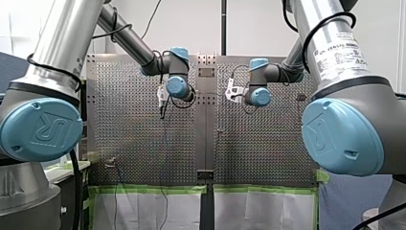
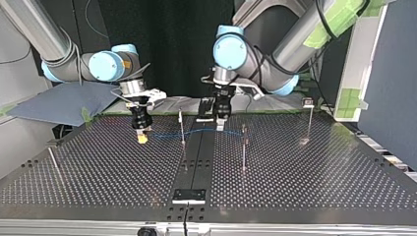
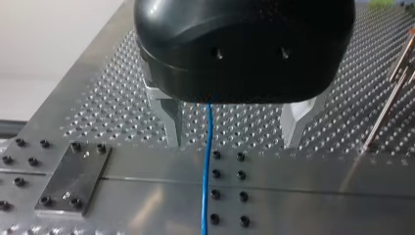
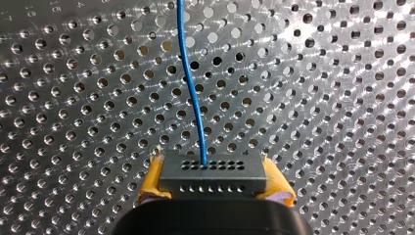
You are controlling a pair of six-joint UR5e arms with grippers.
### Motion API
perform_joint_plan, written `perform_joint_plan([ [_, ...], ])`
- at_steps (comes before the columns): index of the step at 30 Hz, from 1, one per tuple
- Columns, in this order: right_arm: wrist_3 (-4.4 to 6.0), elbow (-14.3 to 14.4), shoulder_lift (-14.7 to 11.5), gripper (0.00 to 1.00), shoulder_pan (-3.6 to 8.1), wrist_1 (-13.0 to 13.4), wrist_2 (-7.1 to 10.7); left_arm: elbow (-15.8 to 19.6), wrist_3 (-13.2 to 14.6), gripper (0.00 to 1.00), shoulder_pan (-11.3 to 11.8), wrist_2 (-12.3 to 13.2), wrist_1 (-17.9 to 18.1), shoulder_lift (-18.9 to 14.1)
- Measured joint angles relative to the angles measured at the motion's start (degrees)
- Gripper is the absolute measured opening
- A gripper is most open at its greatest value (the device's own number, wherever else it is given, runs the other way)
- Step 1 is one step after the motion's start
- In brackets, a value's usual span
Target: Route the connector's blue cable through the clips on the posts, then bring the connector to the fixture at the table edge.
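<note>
Blue cable: thin, wavy; connector: dark grey, pinholed

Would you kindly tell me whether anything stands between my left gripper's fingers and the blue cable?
Nothing visible does. In the left wrist view the blue cable runs through the open gap of my left gripper. Its metal fingers stand apart on either side of it, and only the table shows behind.

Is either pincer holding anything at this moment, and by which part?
My right pincer holds the connector by its two ends, clamped between the yellow pads. My left pincer is open, astride the blue cable, gripping nothing.
</note>
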State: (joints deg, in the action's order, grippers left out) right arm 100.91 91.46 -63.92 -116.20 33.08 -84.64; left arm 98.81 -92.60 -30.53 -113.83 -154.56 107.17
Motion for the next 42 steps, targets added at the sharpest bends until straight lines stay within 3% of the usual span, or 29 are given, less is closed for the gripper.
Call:
perform_joint_plan([
  [21, 0.00, 0.0, 0.0, 0.02, -0.53, 0.1, 0.00, -6.9, 1.1, 1.00, -0.9, -10.0, -2.2, 4.9],
  [26, 0.00, 0.0, 0.0, 0.02, -0.55, 0.0, 0.00, -7.5, 1.0, 1.00, -1.0, -10.1, -2.5, 5.0],
  [36, 0.00, 0.0, 0.1, 0.02, -0.56, -0.2, 0.06, -7.6, -2.3, 1.00, -1.4, -7.1, -3.0, 4.9],
  [42, 0.00, 0.0, 0.1, 0.02, -0.59, -0.3, 0.05, -7.6, -2.0, 1.00, -1.6, -9.4, -2.7, 4.9],
])
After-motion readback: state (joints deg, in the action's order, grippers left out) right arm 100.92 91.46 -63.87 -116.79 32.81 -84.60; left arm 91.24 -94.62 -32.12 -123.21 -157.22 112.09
